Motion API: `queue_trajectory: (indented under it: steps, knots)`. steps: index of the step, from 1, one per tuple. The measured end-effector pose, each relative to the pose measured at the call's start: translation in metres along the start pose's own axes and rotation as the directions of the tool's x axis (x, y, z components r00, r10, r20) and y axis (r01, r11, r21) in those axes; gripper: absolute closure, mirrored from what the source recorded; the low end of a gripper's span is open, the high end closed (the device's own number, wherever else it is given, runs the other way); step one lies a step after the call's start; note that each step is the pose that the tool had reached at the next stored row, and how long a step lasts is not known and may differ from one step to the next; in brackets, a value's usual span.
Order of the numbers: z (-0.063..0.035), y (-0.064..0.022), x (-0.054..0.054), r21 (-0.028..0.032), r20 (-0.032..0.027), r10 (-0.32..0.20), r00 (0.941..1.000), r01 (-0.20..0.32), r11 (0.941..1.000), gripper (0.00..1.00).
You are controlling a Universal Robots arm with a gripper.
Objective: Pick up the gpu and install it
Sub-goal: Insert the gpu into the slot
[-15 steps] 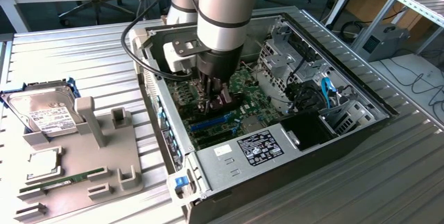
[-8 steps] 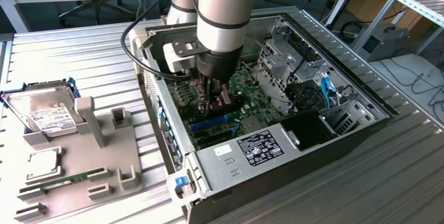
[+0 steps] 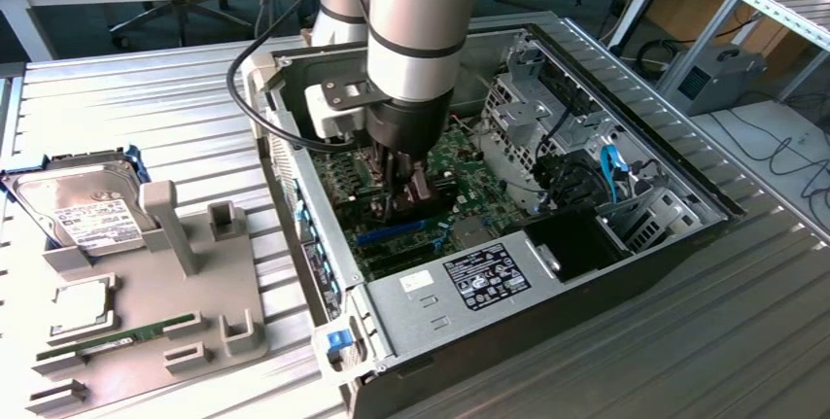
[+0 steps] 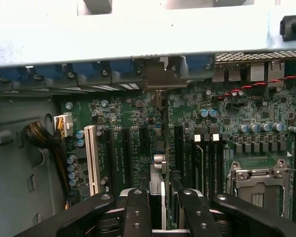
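Note:
The gpu point(image 4: 159, 148) is seen edge-on in the wrist view as a thin card standing upright over the green motherboard point(image 4: 123, 113) between black slots. Its silver end bracket point(image 4: 160, 78) lies against the case's rear wall. My gripper point(image 4: 163, 200) is shut on the card, one black finger point(image 4: 137, 212) on each side. In the exterior view my gripper point(image 3: 399, 200) reaches down inside the open computer case point(image 3: 648, 161) with the dark gpu point(image 3: 415, 195) low over the motherboard. Whether the card's edge sits in a slot is hidden.
A grey holder point(image 3: 155, 331) at the exterior view's left carries a hard drive point(image 3: 78, 210), a RAM stick point(image 3: 117, 336) and a square chip point(image 3: 85, 302). Inside the case are the power supply point(image 3: 480, 278), drive cage point(image 3: 532, 118), blue cables point(image 3: 609, 171), white slot point(image 4: 92, 158) and CPU socket point(image 4: 259, 182).

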State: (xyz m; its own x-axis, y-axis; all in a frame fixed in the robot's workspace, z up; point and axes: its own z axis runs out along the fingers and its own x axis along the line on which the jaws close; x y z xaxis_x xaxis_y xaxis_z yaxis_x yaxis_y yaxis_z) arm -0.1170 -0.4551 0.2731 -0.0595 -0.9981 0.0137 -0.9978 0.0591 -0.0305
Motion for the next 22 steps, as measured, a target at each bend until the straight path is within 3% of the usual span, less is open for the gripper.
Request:
queue_trajectory:
  steps: [9,22]
  knots:
    - [0.007,0.0039,-0.0001,-0.0001,-0.0042,0.021,0.9998,-0.021,0.9998,0.73]
    - [0.0095,0.0052,-0.0001,0.0003,-0.0038,0.004,1.0,-0.004,1.0,0.73]
